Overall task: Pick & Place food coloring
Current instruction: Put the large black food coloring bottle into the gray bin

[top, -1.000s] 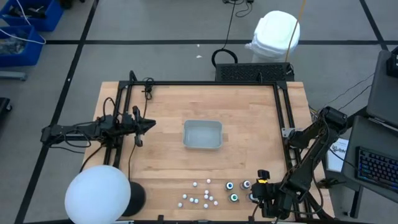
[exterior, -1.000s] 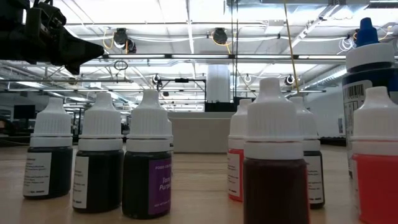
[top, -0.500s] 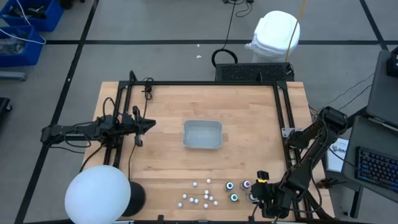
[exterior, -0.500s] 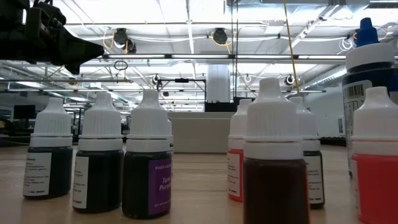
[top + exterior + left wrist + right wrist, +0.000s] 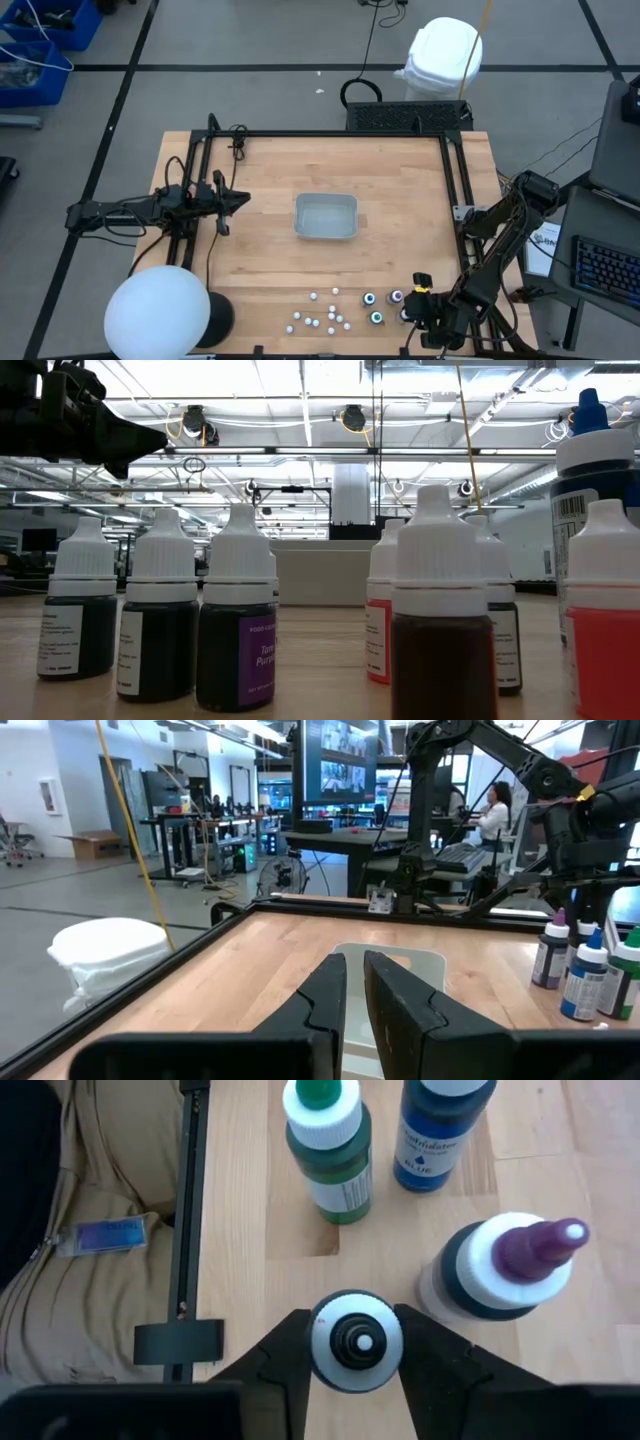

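Several food coloring bottles stand upright near the table's near right corner. The right wrist view shows a green one (image 5: 327, 1140), a blue one (image 5: 435, 1135), a purple-tipped one (image 5: 500, 1270) and a black-capped one with a white shoulder (image 5: 357, 1342). My right gripper (image 5: 357, 1380) slants down over that corner (image 5: 412, 314), its fingers closed on the black-capped bottle. My left gripper (image 5: 355, 990) hangs level at the table's left side (image 5: 243, 200), slightly open and holding nothing. My right gripper pinches the black-capped bottle by its white shoulder (image 5: 320, 1342), one finger on each side. The fingers come slanting down from the table's near right. The bottle stands upright; its base is hidden beneath it, so whether it still rests on the wood cannot be told.
A pale rectangular bin (image 5: 326, 216) sits at the table's middle. Several small white-capped bottles (image 5: 325, 312) stand at the near edge, filling the low view (image 5: 240, 610). A black frame rail (image 5: 185, 1230) runs along the right edge. A white round lamp (image 5: 158, 312) is at near left.
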Available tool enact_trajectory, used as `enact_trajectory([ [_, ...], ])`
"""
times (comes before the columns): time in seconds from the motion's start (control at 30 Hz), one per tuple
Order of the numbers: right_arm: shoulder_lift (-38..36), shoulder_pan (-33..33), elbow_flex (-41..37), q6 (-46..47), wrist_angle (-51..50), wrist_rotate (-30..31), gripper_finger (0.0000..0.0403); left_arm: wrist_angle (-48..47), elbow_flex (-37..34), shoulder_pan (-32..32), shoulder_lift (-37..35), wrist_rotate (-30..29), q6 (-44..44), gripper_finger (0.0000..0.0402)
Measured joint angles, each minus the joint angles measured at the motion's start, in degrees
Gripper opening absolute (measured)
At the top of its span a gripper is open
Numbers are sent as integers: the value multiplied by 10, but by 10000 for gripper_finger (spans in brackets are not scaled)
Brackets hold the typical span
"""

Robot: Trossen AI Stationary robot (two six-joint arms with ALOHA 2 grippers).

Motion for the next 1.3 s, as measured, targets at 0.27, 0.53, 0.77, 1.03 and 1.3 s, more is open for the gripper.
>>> enact_trajectory([
  [0.27,-26,-4,8,1,-29,-57,111,0,0,0,0,-17,0,47],
  [0.53,-80,-13,82,22,-241,-60,111,0,0,0,0,-17,0,47],
  [0.77,-144,-37,124,40,-433,3,111,15,0,0,0,-17,-1,47],
  [1.03,-211,-129,124,0,-475,130,111,37,0,0,0,-17,6,47],
  [1.3,-220,-322,124,-197,-399,82,113,42,0,0,0,-12,26,47],
])
